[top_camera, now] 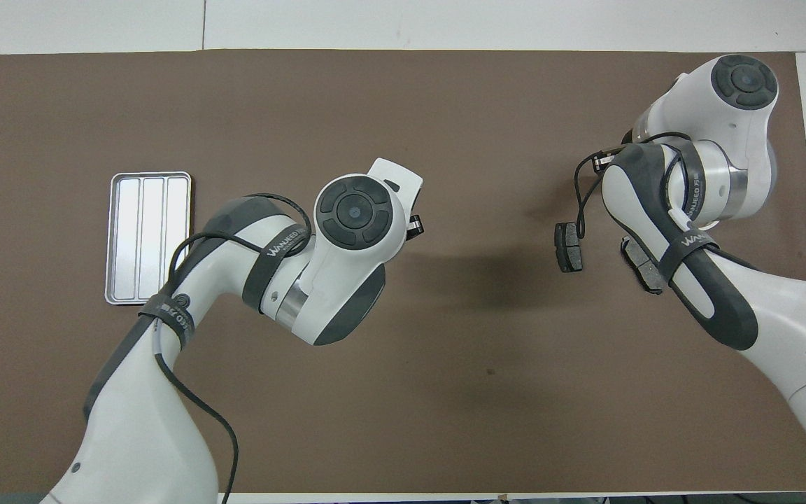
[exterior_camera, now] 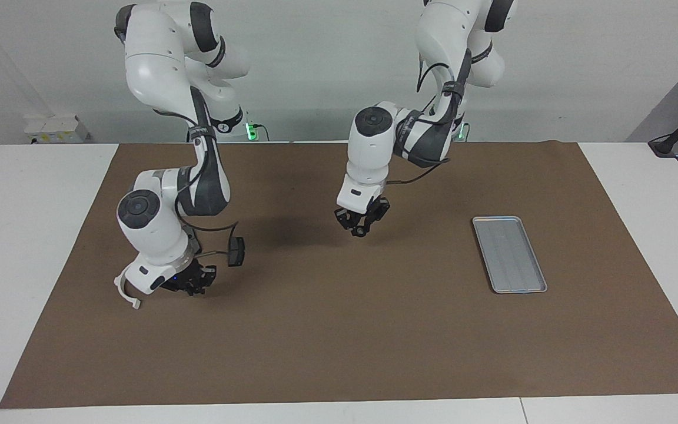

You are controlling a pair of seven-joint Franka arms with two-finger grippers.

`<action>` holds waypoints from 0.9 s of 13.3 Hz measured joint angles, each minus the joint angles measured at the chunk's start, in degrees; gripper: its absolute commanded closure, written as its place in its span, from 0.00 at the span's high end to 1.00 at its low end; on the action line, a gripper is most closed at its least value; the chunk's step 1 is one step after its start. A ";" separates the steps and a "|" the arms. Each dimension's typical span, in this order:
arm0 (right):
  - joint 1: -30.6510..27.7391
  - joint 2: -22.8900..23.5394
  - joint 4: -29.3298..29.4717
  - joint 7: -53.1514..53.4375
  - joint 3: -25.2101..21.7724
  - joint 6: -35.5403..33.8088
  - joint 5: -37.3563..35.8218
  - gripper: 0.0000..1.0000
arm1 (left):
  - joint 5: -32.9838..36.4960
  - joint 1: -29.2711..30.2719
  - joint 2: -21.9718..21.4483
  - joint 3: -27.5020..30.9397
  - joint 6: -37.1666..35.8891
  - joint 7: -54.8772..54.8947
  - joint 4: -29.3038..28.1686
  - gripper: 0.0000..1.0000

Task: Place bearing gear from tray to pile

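Note:
The silver tray point(exterior_camera: 509, 254) lies empty toward the left arm's end of the mat; it also shows in the overhead view point(top_camera: 149, 238). My left gripper point(exterior_camera: 361, 227) hangs in the air over the middle of the mat, shut on a small dark round part, the bearing gear point(exterior_camera: 359, 231). The pile is toward the right arm's end: a white half-ring bracket point(exterior_camera: 127, 292) and a dark brake pad point(exterior_camera: 236, 251) point(top_camera: 569, 246). A second brake pad point(top_camera: 644, 269) is partly under the right arm. My right gripper point(exterior_camera: 193, 282) is low at the pile, beside the bracket.
A brown mat point(exterior_camera: 339, 341) covers most of the white table point(exterior_camera: 27, 235). The right arm's wrist and cable hang over the pile and hide the bracket in the overhead view.

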 measured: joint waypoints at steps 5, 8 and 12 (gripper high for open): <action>-0.72 1.78 -0.40 -1.00 0.08 3.71 0.00 0.00 | 0.00 -0.60 3.60 0.26 4.90 -0.83 -0.63 0.00; -0.73 1.83 -0.42 -1.00 0.07 3.75 0.00 1.00 | 0.02 -0.71 3.65 0.29 8.94 -0.84 -4.15 0.00; -0.56 1.87 -0.33 -1.00 0.18 3.40 0.00 1.00 | 0.05 -0.82 3.64 0.28 9.84 -0.85 -5.58 1.00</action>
